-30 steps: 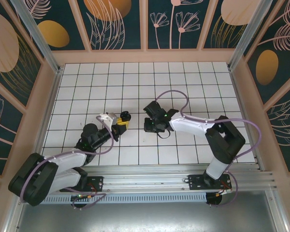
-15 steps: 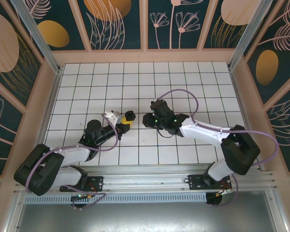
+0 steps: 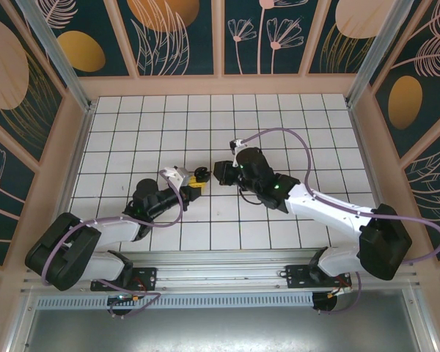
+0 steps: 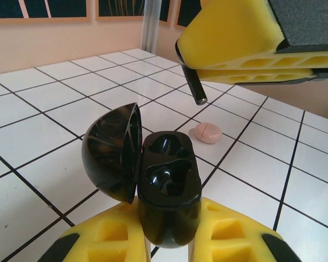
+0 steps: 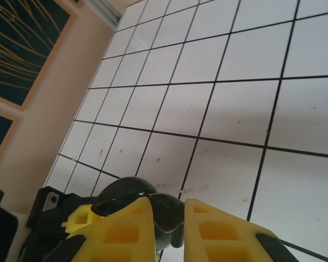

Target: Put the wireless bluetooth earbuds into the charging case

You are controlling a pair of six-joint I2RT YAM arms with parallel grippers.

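The black charging case (image 4: 169, 180) stands with its lid (image 4: 112, 150) swung open to the left, and my left gripper (image 4: 167, 214) is shut on its lower body. Two dark wells face upward. Just above and to the right of the case hangs my right gripper (image 4: 238, 41), with the black stem of a wireless bluetooth earbud (image 4: 195, 90) poking down from it. In the right wrist view that gripper (image 5: 168, 204) is shut on the black earbud (image 5: 176, 219), with the case lid (image 5: 123, 194) right below. From above, the left gripper (image 3: 193, 183) and right gripper (image 3: 217, 174) nearly meet around the case (image 3: 201, 175).
A small round pink disc (image 4: 209, 132) lies on a white tile just beyond the case. The tiled floor (image 3: 279, 125) stretches to peach-coloured walls (image 4: 54, 41) on three sides. Both arms reach in from the near rail (image 3: 227, 275).
The right arm has lifted the earbud, closing on the left gripper. The left gripper has carried the open case slightly right and forward.
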